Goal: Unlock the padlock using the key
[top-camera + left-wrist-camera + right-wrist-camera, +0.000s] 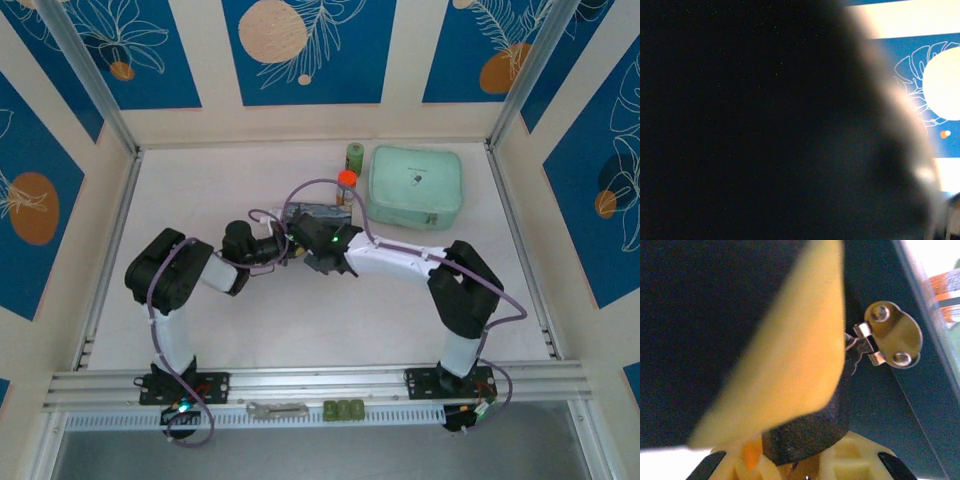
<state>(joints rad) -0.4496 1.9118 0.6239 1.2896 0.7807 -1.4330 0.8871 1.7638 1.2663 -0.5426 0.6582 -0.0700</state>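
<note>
Padlock (832,400), apparently the dark body hanging by a thin silver loop from the hasp (894,335) on the box (890,410), lies just beside the yellow finger (790,355) of the right pincer (312,250); that pincer's gap is small. Left pincer (284,243) is closed close by, likely bracing; whether it grips the key is unclear

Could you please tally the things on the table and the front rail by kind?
Mint pouch: 1
Bottles: 2, the green bottle and the orange-capped bottle
Box: 1
Metal tool: 1
Green blocks: 3
Total: 8
</note>
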